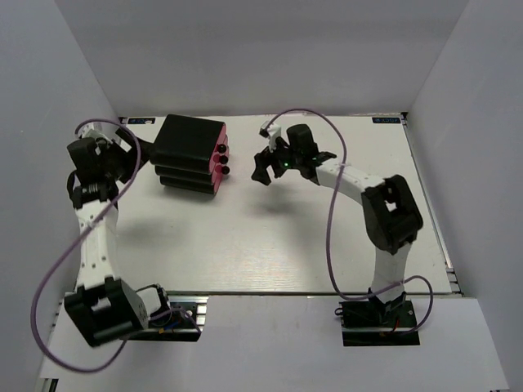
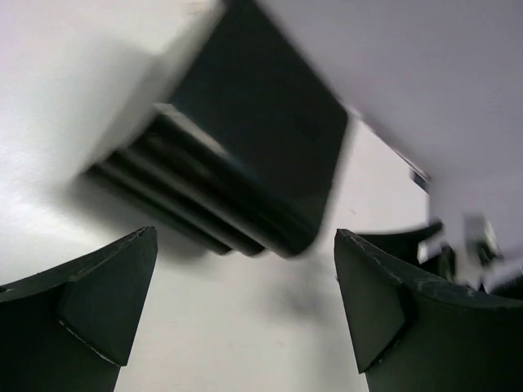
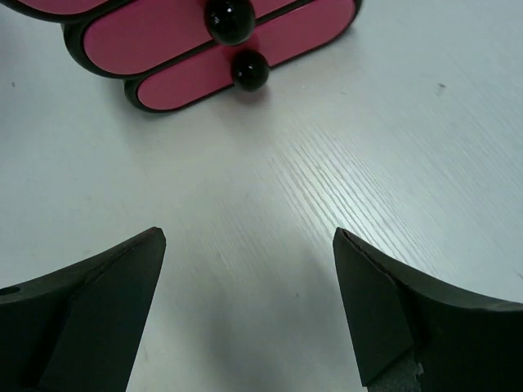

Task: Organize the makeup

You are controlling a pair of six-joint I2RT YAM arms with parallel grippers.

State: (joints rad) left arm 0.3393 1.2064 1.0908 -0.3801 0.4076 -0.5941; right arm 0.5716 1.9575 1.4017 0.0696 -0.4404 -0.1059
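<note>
Left fingers (image 2: 98, 302): two, spread wide, nothing between them. They face the rear of one black drawer box (image 1: 189, 143), near it; the left wrist view is blurred. Right fingers (image 3: 90, 310): two, spread wide, empty, hanging over the bare white surface (image 1: 270, 237) in front of the box's face. Box: three pink drawer fronts (image 3: 184, 37), stacked; two round black knobs (image 3: 249, 72) show in the right wrist view. Two arms, one on either side of the box. Makeup: none shows in any view; cannot tell where it lies.
</note>
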